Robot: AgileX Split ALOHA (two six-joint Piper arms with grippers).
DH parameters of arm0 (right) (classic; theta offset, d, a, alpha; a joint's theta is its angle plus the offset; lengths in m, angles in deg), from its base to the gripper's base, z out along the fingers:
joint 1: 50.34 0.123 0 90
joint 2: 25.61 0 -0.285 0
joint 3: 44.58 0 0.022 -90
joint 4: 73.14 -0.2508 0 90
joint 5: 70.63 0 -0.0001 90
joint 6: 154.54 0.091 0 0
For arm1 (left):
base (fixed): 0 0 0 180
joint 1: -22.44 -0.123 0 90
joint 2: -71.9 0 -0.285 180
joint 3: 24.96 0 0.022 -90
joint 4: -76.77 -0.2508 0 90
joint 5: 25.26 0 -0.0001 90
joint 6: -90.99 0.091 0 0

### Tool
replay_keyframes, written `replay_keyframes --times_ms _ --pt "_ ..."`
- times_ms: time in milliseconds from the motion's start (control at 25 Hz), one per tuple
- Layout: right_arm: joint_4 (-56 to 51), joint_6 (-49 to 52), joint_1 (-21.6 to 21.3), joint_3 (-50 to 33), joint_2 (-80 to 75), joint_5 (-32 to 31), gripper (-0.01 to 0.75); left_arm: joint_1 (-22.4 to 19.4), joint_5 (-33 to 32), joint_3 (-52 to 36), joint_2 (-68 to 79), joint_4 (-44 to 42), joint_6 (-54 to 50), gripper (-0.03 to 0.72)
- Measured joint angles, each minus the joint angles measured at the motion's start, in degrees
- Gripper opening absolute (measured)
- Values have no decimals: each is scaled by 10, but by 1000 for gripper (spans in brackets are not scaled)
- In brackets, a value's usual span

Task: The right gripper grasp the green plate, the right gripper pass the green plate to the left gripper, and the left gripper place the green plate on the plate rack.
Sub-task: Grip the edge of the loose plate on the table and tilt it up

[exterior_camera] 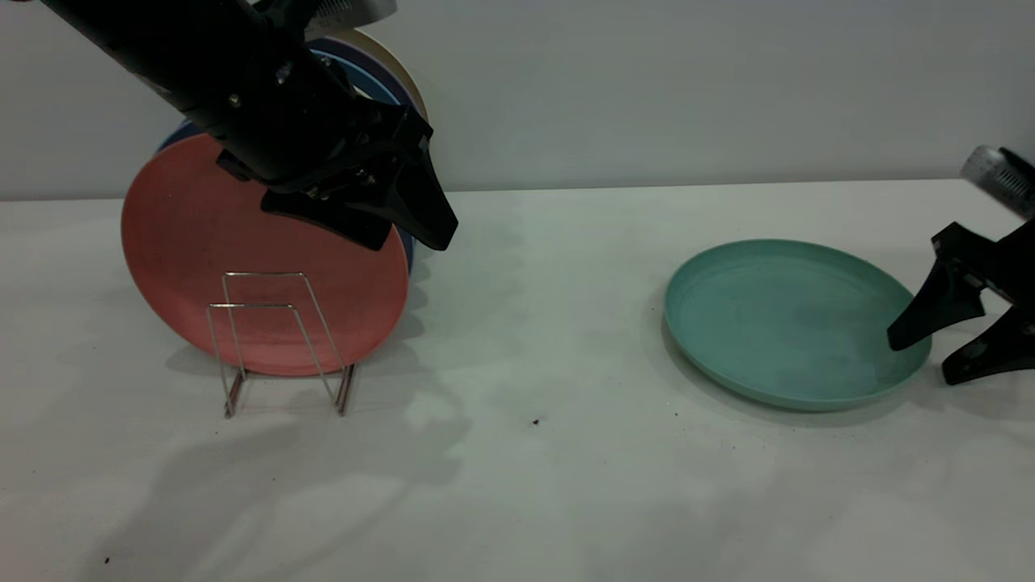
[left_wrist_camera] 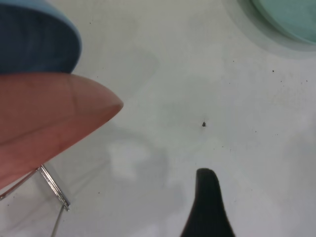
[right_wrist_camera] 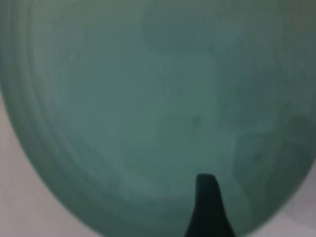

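The green plate [exterior_camera: 768,315] lies flat on the white table at the right; it fills the right wrist view [right_wrist_camera: 148,98] and shows at a corner of the left wrist view [left_wrist_camera: 291,17]. My right gripper [exterior_camera: 922,361] is open, low at the plate's right rim, with one finger [right_wrist_camera: 207,207] over the plate and the other outside the rim. My left gripper [exterior_camera: 408,241] is open and empty, held in the air in front of the stacked plates, above the plate rack [exterior_camera: 279,339]. The rack's front wire loops stand free.
A salmon-pink plate [exterior_camera: 202,242] stands upright in the rack, with blue [exterior_camera: 364,81] and other plates behind it. The pink plate [left_wrist_camera: 44,113], the blue plate [left_wrist_camera: 34,39] and the rack wire [left_wrist_camera: 54,190] show in the left wrist view. The white table [exterior_camera: 550,323] runs between rack and green plate.
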Motion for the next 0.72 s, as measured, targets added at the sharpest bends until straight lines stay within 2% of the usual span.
replay_keyframes --times_ms 160,280,400,480,560,720 --pt "-39 -19 0 16 -26 -13 521 0 -2 0 0 0 0 585" --pt "-83 -49 0 17 -38 -17 444 0 -3 0 0 0 0 585" --pt "-116 -79 0 17 -48 -16 289 0 -4 0 0 0 0 585" --pt "-121 -96 0 17 -52 -14 119 0 -4 0 0 2 0 585" --pt "-129 -120 0 17 -54 -18 41 0 -4 0 0 11 0 585" --pt "-157 -193 1 17 -56 -77 19 0 -4 0 2 50 0 585"
